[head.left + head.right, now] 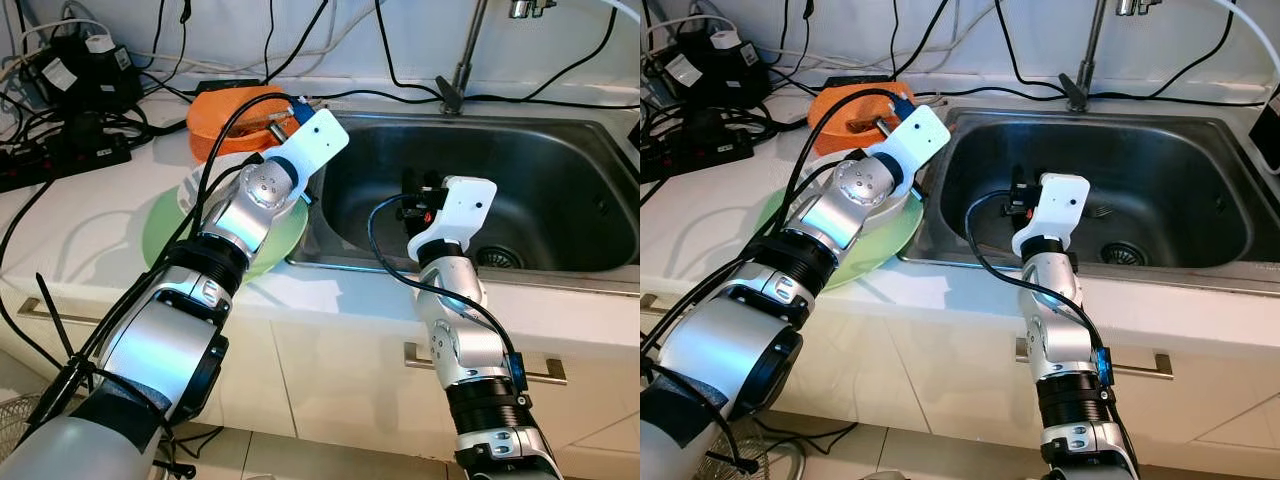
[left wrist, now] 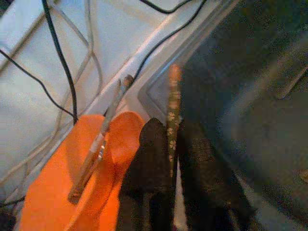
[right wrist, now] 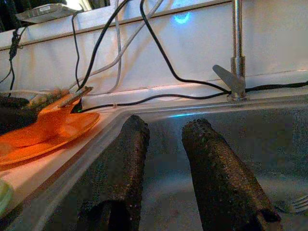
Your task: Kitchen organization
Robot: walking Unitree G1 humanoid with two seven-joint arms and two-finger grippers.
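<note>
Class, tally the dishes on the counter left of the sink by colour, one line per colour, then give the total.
Orange plate: 1
Green plate: 1
White dish, stacked on the green plate: 1
Total: 3

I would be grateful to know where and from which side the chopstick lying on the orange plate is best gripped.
Probably the end of the chopstick jutting past the rim of the orange plate, where there is room beneath it. Come from above, fingers across its length. The left end effector holds a patterned stick; the right end effector is open.
</note>
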